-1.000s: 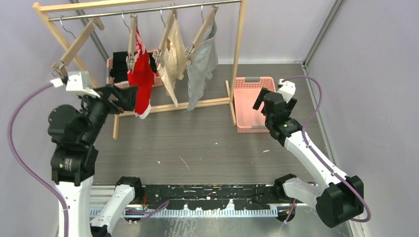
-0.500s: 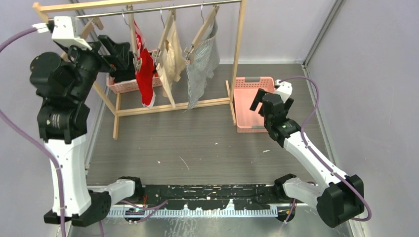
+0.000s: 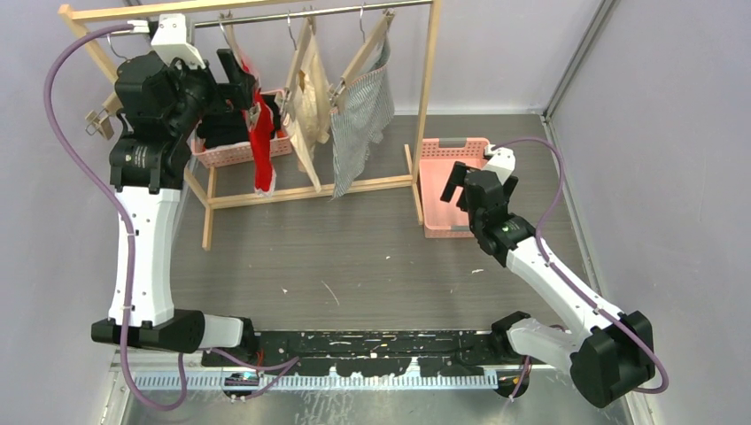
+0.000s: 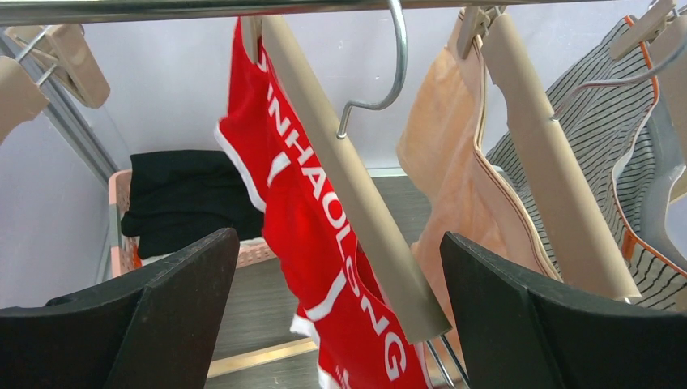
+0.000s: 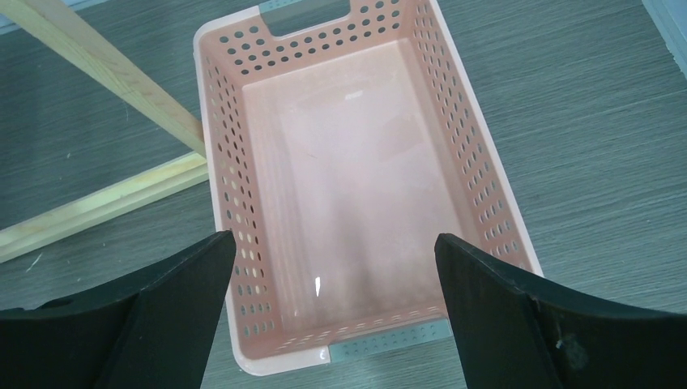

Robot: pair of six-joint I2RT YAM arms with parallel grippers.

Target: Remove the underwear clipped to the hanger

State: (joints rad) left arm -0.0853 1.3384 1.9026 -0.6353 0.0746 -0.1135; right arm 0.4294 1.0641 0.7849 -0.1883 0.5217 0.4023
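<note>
Moved toward the rail and slightly up, the left arm now stands tall, and the left gripper has come level with the rail; the right arm has barely shifted. That left pincer is spread wide and holds nothing. Its two black fingers frame the red boxer briefs, which hang along a tilted wooden hanger near the left end of the rail. To their right hang the cream briefs and the grey striped briefs, each on its own hanger and neither touched. The right gripper, equally wide and empty, hovers over the pink basket on the right of the table.

The step in hand looks like the reach for the red pair. It should go best if the fingers close on a thick fold of cloth beside the wooden bar, not on the wood itself. A steady pull down and away from the clip should free the cloth without swinging the hanger into the cream pair or off the rail. Only a little wire shows at the hanger's lower end, so how hard the clips bite cannot be told, and one tug may free a single corner only
</note>
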